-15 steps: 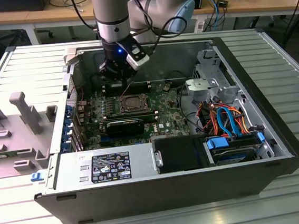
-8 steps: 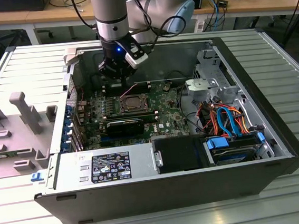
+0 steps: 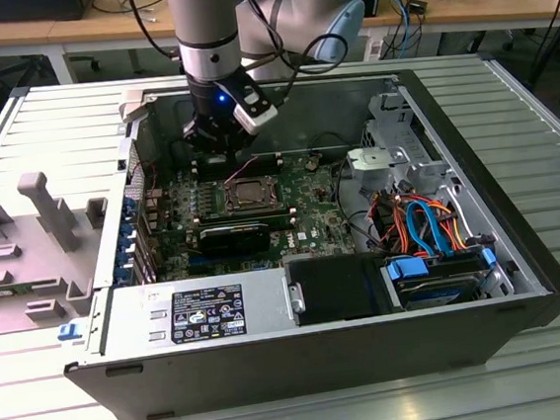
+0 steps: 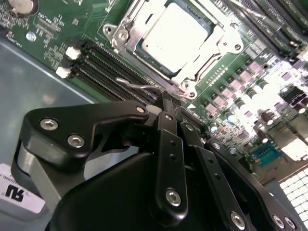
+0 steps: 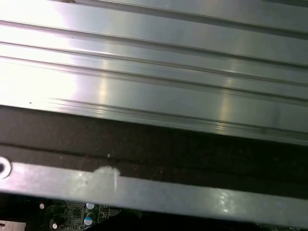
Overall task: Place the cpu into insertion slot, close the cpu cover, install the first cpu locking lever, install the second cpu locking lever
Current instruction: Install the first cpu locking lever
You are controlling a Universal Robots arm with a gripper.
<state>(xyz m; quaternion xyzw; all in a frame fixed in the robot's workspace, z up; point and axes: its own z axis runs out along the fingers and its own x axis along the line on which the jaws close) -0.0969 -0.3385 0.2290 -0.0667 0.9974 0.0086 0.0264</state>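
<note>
The cpu point(image 4: 174, 34) sits in the insertion slot point(image 4: 126, 30) under the closed cpu cover point(image 4: 211, 41), while the end effector point(image 4: 166, 103), fingers together, hovers near a thin wire lever point(image 4: 137, 86) beside the socket's edge.

You have one cpu point(image 4: 175, 33) under one cpu cover point(image 4: 144, 26) in one insertion slot point(image 3: 250, 194). You have one pincer point(image 4: 166, 103), one open computer case point(image 3: 525, 276), and one grey moulded tray point(image 3: 25, 244) at the desk's edge.
</note>
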